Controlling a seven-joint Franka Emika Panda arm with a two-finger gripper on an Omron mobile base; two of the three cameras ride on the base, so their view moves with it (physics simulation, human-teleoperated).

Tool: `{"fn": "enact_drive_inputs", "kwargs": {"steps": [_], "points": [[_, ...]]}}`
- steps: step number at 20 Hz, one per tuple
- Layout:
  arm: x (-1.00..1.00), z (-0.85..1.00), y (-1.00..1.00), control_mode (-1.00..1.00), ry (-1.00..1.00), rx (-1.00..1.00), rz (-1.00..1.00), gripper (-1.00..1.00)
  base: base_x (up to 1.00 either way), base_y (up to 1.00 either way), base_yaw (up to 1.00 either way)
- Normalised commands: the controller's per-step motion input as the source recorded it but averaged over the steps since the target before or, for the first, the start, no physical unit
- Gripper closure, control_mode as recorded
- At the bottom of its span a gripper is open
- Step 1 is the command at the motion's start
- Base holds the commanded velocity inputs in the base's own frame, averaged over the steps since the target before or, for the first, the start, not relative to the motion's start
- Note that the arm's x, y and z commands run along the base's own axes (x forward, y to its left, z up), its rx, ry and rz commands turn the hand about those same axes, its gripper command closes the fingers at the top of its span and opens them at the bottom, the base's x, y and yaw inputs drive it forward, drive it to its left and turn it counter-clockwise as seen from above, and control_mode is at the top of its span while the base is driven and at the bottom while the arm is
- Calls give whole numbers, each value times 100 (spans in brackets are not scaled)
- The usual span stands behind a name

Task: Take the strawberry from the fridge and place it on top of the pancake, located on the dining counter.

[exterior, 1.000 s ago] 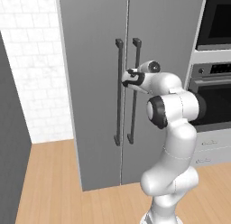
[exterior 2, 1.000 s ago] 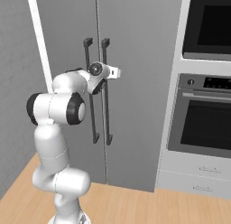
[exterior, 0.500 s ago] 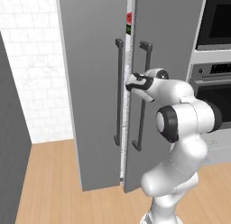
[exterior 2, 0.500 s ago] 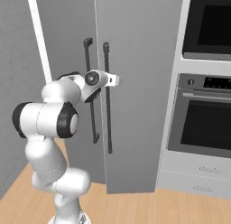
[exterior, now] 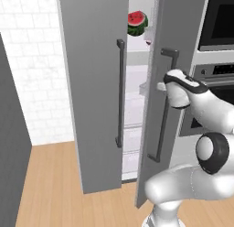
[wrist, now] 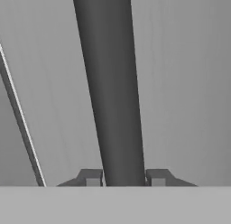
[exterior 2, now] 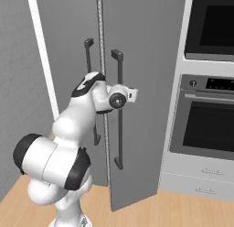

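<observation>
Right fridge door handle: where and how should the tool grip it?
Grip the bar's straight middle span, coming square from the door's front, one finger on each side. The bar is a long vertical rod standing off the door, so there is room behind. The tool is already shut on it this way.

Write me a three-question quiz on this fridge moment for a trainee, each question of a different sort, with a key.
1. True or false: the gripper is shut on the handle of the right fridge door.
2. Which food shows on a shelf inside the fridge in the left base view? A) a cut watermelon B) a loaf of bread C) a bunch of bananas
3. Fill in: to the right of the fridge stands a built-in ____.

Key: 1 true; 2 A; 3 oven.
</observation>
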Motion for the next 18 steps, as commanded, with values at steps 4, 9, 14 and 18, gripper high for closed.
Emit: {"fn": "enact_drive_inputs", "kwargs": {"steps": [4, 9, 14, 18], "points": [[-74, 0, -95, -100, -9, 1, 30, 100, 0, 0, 0], [-43, 22, -47, -100, -3, 0, 19, -100, 0, 0, 0], [-30, 84, -32, -100, -1, 0, 3, -100, 0, 0, 0], [-23, 80, -34, -100, 0, 0, 0, -100, 0, 0, 0]]}}
